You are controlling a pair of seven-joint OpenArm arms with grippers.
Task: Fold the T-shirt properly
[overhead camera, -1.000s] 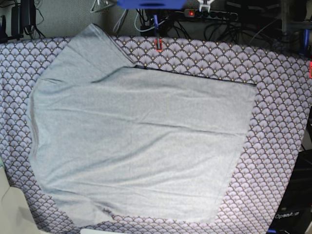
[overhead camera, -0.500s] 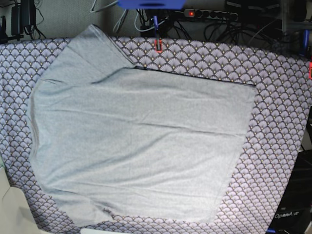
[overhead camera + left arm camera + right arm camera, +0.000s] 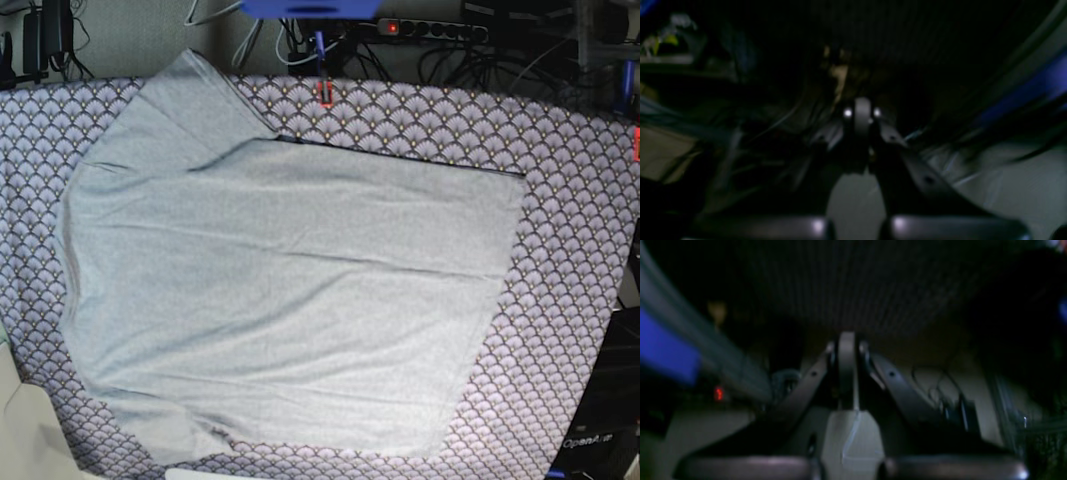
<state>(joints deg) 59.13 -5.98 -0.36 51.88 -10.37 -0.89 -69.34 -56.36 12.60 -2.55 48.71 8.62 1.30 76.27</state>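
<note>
The light grey T-shirt [image 3: 280, 290] lies spread flat on the purple fan-patterned tablecloth [image 3: 570, 230], one sleeve reaching toward the far left edge, a thin dark edge along its far hem. No arm shows in the base view. In the dim left wrist view, my left gripper [image 3: 863, 116] has its fingers pressed together with nothing between them. Likewise, the right wrist view shows my right gripper [image 3: 846, 350] shut and empty. Both wrist views look into a dark space away from the shirt.
Beyond the far table edge run cables and a power strip with a red light [image 3: 392, 27]. A blue part [image 3: 310, 7] hangs at the top middle. A small red clip [image 3: 325, 92] sits on the far table edge.
A white piece seen at the top edge a second ago has left the base view. The shirt has not moved.
</note>
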